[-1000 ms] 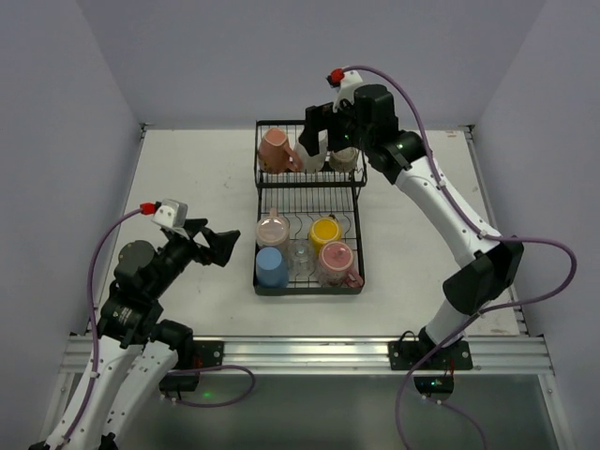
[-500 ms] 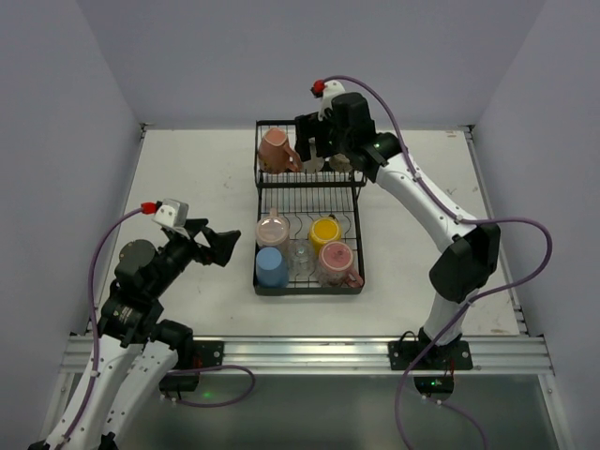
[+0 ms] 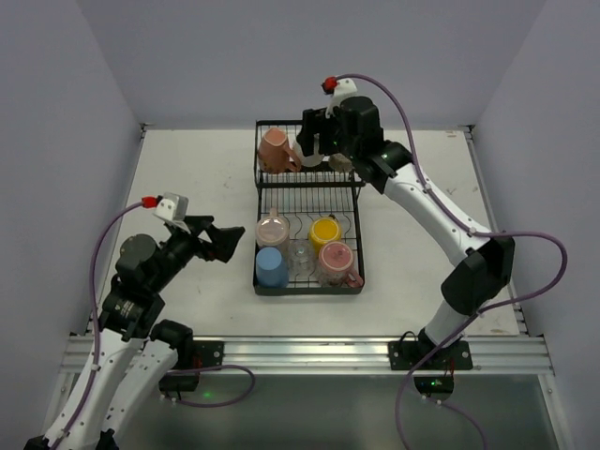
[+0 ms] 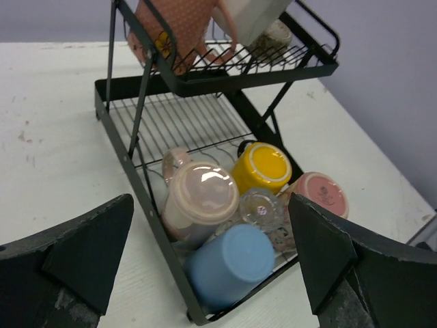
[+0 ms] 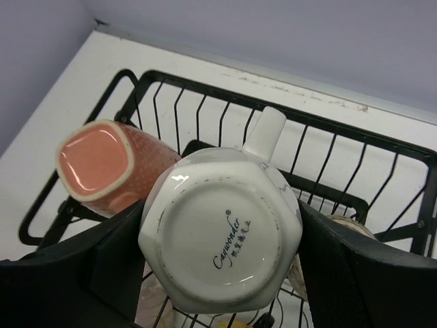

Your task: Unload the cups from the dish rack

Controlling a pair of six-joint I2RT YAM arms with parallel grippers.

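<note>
Right jaws seemingly clamped on upturned white mug (image 5: 222, 236), at dish rack (image 4: 273, 75) upper shelf, left jaws spread wide — empty.

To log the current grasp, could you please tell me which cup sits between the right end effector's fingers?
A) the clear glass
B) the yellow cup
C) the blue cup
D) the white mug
D: the right wrist view shows the white mug, bottom up, between the right end effector fingers.
</note>
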